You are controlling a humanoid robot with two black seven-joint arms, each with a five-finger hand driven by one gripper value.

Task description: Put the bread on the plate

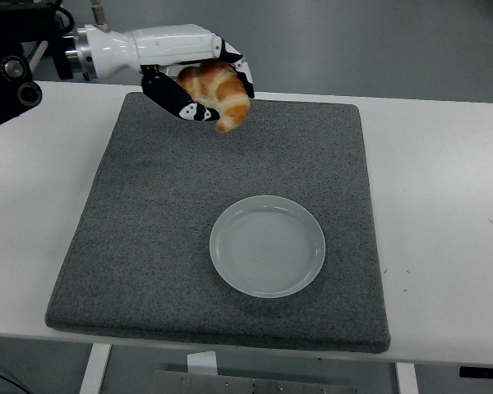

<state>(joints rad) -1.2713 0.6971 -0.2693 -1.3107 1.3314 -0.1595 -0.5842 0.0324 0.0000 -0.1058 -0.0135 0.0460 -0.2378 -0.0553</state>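
- And there's the left hand [199, 89], up in the air over the far left part of the grey mat [222, 222], reaching in from the left edge.
- It's got the bread [220, 93] wrapped up tight: a golden, curved croissant, with the black-and-white fingers [181, 103] curled under it and more fingers hooked over the top.
- The bread is clear of the mat, hanging off the surface near the mat's far edge, one tip pointing down and to the left.
- Behind the hand, a white forearm shell runs back to a black arm at the top left corner.
- The plate [267, 245] sits on the mat, right of centre and towards the near side. It's pale, round and bare.
- Bread and plate are well apart; the plate lies nearer to us and a bit to the right of the hand.
- The mat covers most of the white bench [444, 205], with bare bench showing on both sides.
- Beyond that, grey floor.
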